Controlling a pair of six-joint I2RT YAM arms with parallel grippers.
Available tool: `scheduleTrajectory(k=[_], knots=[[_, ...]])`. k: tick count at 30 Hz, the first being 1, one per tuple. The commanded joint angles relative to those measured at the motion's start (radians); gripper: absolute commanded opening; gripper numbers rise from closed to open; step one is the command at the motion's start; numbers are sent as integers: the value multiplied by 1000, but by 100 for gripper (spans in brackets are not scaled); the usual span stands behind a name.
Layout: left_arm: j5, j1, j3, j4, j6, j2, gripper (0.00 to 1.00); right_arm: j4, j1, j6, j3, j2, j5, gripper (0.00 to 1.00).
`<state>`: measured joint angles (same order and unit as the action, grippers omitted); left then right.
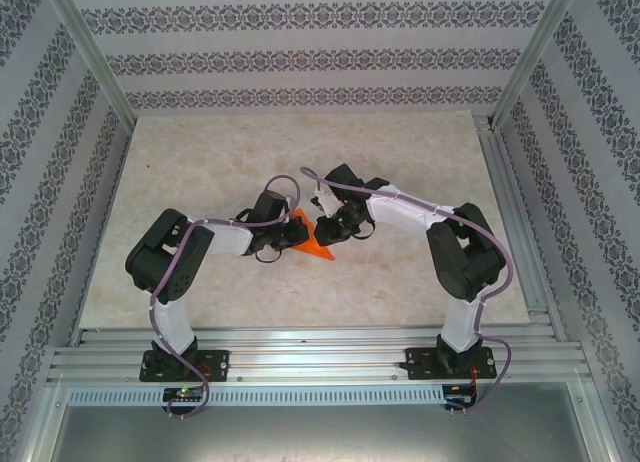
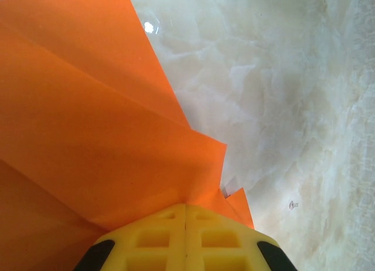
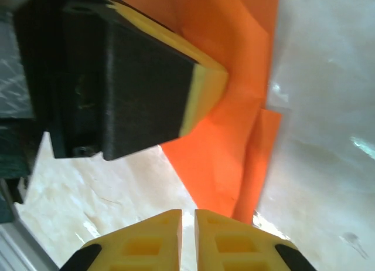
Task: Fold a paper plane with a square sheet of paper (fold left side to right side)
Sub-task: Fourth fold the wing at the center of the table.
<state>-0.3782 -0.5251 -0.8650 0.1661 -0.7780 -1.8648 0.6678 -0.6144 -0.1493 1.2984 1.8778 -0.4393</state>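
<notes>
The square sheet of paper [image 1: 313, 244] lies mid-table as a creased orange triangle, its point towards the near edge. In the left wrist view its folded layers [image 2: 88, 124] fan out from my left gripper [image 2: 186, 207], whose yellow fingers are pressed together on the paper's edge. Seen from the right wrist, that left gripper's black and yellow finger [image 3: 202, 92] sits on the orange paper [image 3: 228, 148]. My right gripper [image 3: 188, 215] hovers just short of the paper's tip, its fingers almost together, and only table shows in the thin slit. From above, the left gripper [image 1: 283, 234] and right gripper [image 1: 332, 227] flank the paper.
The marble-look tabletop [image 1: 400, 172] is ringed by patterned walls. Aluminium rails [image 1: 320, 357] run along the near edge and the right side. A small white glare spot [image 2: 149, 27] shines on the table beside the paper.
</notes>
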Motion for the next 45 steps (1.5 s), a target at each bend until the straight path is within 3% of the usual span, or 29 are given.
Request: scheduleTrajectory(k=[1,13,19,33,45], knots=[[77,0,5,-91,29,-51,0,-65,-7,-44,-18,62,-97,13],[79,0,-3,-112,31,-55,0,-39,-2,-31,15,169,-60,12],[89,-1,-10,-127,36,-56,0,-34,19,-17,-44,147,-52,12],[103,0,-28,-157,46,-67,0,-136,80,-49,-219,52,-161,12],[102,0,-38,-169,55,-70,0,-103,122,-38,-327,-53,-132,11]])
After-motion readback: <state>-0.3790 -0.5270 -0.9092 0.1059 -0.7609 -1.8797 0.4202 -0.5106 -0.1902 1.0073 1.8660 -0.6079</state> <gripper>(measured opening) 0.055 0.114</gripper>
